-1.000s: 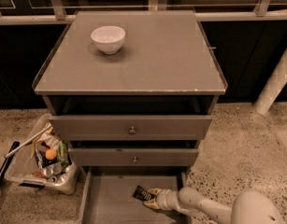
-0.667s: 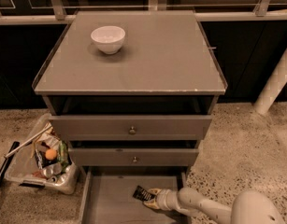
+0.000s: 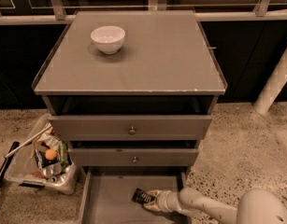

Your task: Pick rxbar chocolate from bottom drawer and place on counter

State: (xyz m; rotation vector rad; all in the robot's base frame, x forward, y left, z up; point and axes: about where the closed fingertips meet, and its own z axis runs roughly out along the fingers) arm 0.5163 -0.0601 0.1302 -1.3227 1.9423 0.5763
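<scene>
The counter was a plain matte grey, with pale chips flecking its front edge. Toward the counter's back left, the bowl was white. Under the counter, the two upper drawers were the same flat grey, each with a small dull metal knob. The bottom drawer, lowest beneath the counter, had a plain grey floor. In it lay the rxbar chocolate, black with pale lettering. The gripper, in that drawer below the counter's front edge and right at the bar, looked yellowish tan. Its arm was off-white. The floor right of the counter was beige, speckled with dark flecks. Left of the counter, a clear bin held mixed clutter with one orange spot and some green.
</scene>
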